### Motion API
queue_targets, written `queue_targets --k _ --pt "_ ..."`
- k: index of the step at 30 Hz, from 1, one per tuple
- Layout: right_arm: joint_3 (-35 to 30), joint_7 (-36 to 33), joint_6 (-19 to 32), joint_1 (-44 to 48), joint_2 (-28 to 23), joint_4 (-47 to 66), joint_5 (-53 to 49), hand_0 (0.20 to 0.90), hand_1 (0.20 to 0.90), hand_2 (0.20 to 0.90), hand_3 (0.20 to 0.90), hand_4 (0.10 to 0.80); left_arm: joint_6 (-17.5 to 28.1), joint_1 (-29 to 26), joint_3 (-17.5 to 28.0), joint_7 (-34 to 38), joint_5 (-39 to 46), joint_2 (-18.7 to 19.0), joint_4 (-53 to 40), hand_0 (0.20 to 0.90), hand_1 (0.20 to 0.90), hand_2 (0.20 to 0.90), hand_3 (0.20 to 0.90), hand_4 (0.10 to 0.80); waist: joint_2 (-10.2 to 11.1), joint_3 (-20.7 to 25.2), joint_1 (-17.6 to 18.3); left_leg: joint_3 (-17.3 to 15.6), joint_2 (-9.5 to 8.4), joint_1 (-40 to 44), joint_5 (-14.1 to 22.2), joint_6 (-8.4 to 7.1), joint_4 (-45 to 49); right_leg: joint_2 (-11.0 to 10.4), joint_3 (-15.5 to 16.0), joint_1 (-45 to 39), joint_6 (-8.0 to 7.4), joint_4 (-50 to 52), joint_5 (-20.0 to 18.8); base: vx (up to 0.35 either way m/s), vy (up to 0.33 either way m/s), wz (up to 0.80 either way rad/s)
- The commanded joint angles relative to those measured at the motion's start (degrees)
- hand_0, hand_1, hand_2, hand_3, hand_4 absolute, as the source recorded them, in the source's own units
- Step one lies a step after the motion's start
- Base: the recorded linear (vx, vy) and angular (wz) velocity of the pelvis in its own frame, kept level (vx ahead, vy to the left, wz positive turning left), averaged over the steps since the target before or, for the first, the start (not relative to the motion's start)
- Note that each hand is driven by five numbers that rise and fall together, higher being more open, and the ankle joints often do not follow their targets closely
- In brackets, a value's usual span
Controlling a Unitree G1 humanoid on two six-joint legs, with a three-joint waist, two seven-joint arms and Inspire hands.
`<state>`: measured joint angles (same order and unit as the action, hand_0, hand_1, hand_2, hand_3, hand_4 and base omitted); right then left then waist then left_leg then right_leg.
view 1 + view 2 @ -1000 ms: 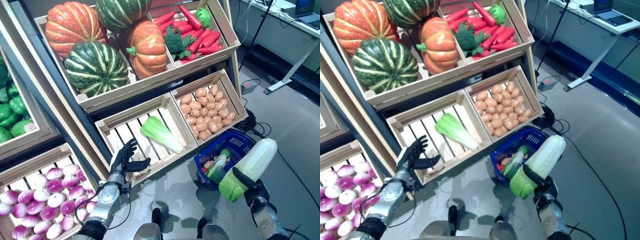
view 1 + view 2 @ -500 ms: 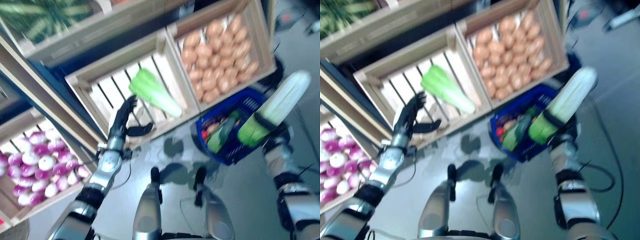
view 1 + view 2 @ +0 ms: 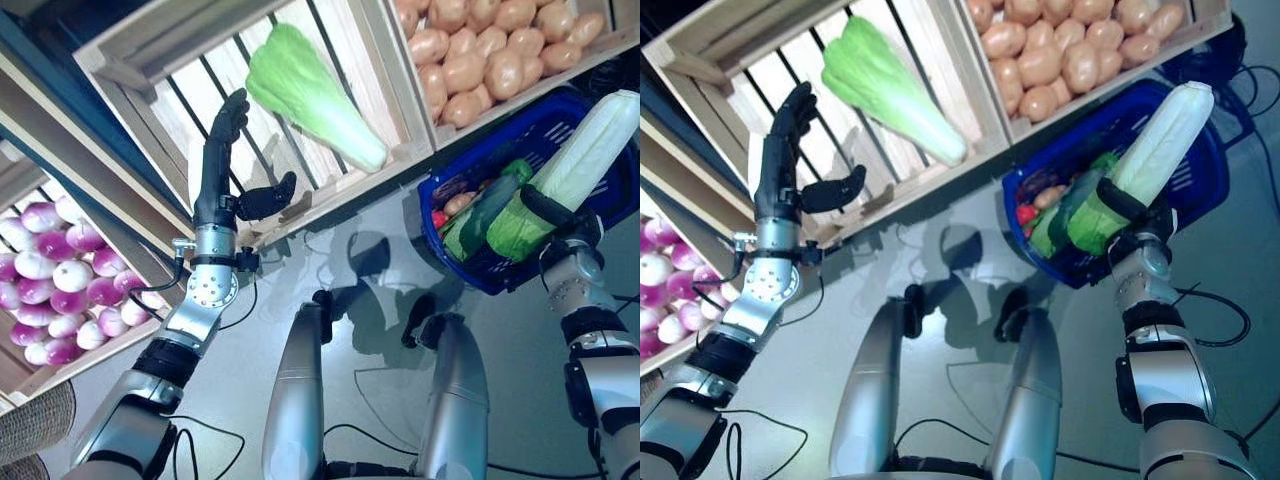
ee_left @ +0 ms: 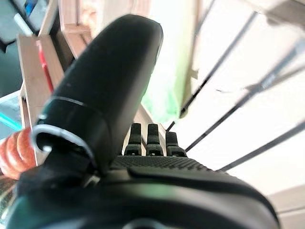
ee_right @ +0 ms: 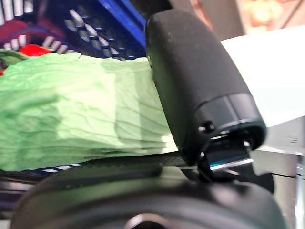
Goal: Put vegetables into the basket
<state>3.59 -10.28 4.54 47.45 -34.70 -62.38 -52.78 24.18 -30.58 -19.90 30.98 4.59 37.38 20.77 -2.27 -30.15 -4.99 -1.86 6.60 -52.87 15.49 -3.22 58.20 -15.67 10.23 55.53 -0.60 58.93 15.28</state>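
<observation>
My right hand is shut on a long napa cabbage, green at the lower end and white at the top, and holds it tilted over the blue basket on the floor. Its thumb lies across the green leaves in the right wrist view. The basket holds another napa cabbage, a red vegetable and a brown one. My left hand is open with straight fingers in front of a slatted wooden crate, beside a third green cabbage lying in it.
A crate of brown potatoes stands just behind the basket. A crate of purple and white onions is at the lower left. The grey floor lies before the stand.
The camera has tilted down, so the whole scene has shifted. My right hand still holds the cabbage over the basket. My left hand still stands open by the slatted crate.
</observation>
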Motion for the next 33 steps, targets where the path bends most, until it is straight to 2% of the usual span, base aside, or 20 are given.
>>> queue_targets --k 1,3,6,7,8,9,12,15,16,22,25,30,33 --pt "0.88 0.67 4.21 4.24 -5.88 0.78 -1.01 0.900 0.900 0.900 0.900 0.800 5.05 -9.36 4.45 5.98 -1.95 3.92 -6.44 0.900 0.900 0.900 0.900 0.800 -2.33 0.36 0.74 0.66 -0.81 1.80 -0.55 2.34 -2.06 0.25 -0.54 -5.20 1.24 1.38 0.99 0.045 -0.005 0.02" --pt "1.61 0.19 4.23 4.32 -6.05 0.84 0.26 0.900 0.900 0.900 0.900 0.800 4.57 -10.37 4.93 6.19 -0.38 4.82 -6.38 0.900 0.900 0.900 0.900 0.800 -2.35 0.36 0.85 0.71 -0.66 1.10 -0.51 2.35 -1.01 0.28 -0.80 -4.47 1.36 2.37 1.05 0.062 0.004 0.02" --pt "1.98 -1.19 3.73 4.74 -5.80 0.12 0.60 0.900 0.900 0.900 0.900 0.800 2.14 -12.88 5.35 8.37 -3.84 6.59 -4.31 0.900 0.900 0.900 0.900 0.800 -2.20 0.36 1.22 0.72 -0.25 0.52 -0.49 2.20 0.66 0.37 -1.02 -3.97 1.40 3.81 1.20 0.069 0.006 -0.02" --pt "2.12 -0.94 2.47 5.23 -5.50 -0.89 0.32 0.900 0.900 0.900 0.900 0.800 -0.67 -14.98 4.52 11.04 -9.69 8.15 -2.72 0.900 0.900 0.900 0.900 0.800 -2.08 0.36 1.49 0.69 0.02 0.89 -0.67 1.91 0.85 0.48 -1.10 -4.39 1.39 3.87 1.15 0.052 0.014 -0.02" --pt "2.20 -0.77 2.23 5.35 -5.50 -1.09 0.16 0.900 0.900 0.900 0.900 0.800 -1.44 -15.53 4.11 11.37 -10.60 8.53 -2.36 0.900 0.900 0.900 0.900 0.800 -2.06 0.36 1.53 0.66 0.09 1.03 -0.72 1.84 0.76 0.50 -1.11 -4.52 1.39 3.83 1.15 0.093 0.058 -0.03" --pt "2.90 -0.55 1.13 5.90 -5.54 -1.74 -0.69 0.900 0.900 0.900 0.900 0.800 -4.43 -18.16 2.01 11.02 -10.40 10.51 -0.49 0.900 0.900 0.900 0.900 0.800 -2.02 0.36 1.94 0.41 0.42 2.08 -1.11 1.41 0.13 0.58 -1.26 -5.45 1.42 3.48 1.14 0.079 0.072 -0.04" --pt "3.29 0.02 0.36 6.00 -5.46 -2.94 -0.05 0.900 0.900 0.900 0.900 0.800 -7.62 -20.91 -0.16 10.35 -11.38 12.02 2.36 0.900 0.900 0.900 0.900 0.800 -1.91 0.36 2.36 -0.07 0.79 3.81 -1.46 1.07 -0.58 0.82 -1.62 -7.16 1.39 2.57 0.93 0.070 0.064 -0.07" --pt "4.18 0.02 0.79 5.75 -5.55 -3.35 -0.14 0.900 0.900 0.900 0.900 0.800 -10.24 -25.00 -4.18 11.06 -14.72 13.96 6.34 0.900 0.900 0.900 0.900 0.800 -1.70 0.36 3.00 -0.48 1.42 5.01 -1.75 1.05 -1.11 0.52 -1.78 -8.06 1.31 2.07 0.58 0.057 0.059 -0.10" --pt "4.74 -0.08 0.80 5.77 -5.55 -3.26 -0.07 0.900 0.900 0.900 0.900 0.800 -12.18 -27.56 -6.93 11.44 -17.53 14.89 8.69 0.900 0.900 0.900 0.900 0.800 -1.53 0.36 3.44 -0.65 1.64 5.53 -2.02 0.83 -1.40 0.73 -1.97 -8.39 1.23 1.75 0.34 0.054 0.064 -0.12" --pt "6.81 1.66 0.90 7.00 -6.24 -4.82 -1.24 0.900 0.900 0.900 0.900 0.800 -16.44 -34.87 -16.19 12.10 -22.61 16.14 16.97 0.900 0.900 0.900 0.900 0.800 -1.33 0.36 5.01 -1.95 2.68 7.30 -3.14 0.19 -4.11 1.63 -2.63 -9.44 0.71 -0.90 -0.72 0.027 0.075 -0.09" --pt "8.17 2.77 2.11 8.45 -6.94 -4.91 -1.09 0.900 0.900 0.900 0.900 0.800 -18.18 -37.94 -19.90 10.22 -22.88 16.12 19.55 0.900 0.900 0.900 0.900 0.800 -1.33 0.36 5.60 -2.70 3.01 8.33 -3.43 -0.18 -6.00 2.01 -3.09 -10.02 0.29 -2.53 -1.10 0.018 0.055 -0.16" --pt "10.30 2.63 6.36 9.55 -7.79 -2.13 -1.35 0.900 0.900 0.900 0.900 0.800 -19.39 -42.34 -25.53 7.17 -31.06 16.73 22.36 0.900 0.900 0.900 0.900 0.800 -1.49 0.36 7.04 -4.02 3.59 8.95 -3.20 -0.49 -7.89 2.57 -3.85 -9.60 -0.15 -4.06 -1.71 0.021 0.073 -0.10" --pt "11.55 3.95 8.30 10.45 -8.57 -0.45 0.52 0.900 0.900 0.900 0.900 0.800 -20.90 -45.85 -31.65 1.21 -34.81 16.74 23.50 0.900 0.900 0.900 0.900 0.800 -2.01 0.36 7.99 -4.81 3.83 8.73 -3.02 -0.57 -8.83 2.74 -4.36 -8.74 -0.65 -4.88 -1.94 0.001 0.091 -0.05"
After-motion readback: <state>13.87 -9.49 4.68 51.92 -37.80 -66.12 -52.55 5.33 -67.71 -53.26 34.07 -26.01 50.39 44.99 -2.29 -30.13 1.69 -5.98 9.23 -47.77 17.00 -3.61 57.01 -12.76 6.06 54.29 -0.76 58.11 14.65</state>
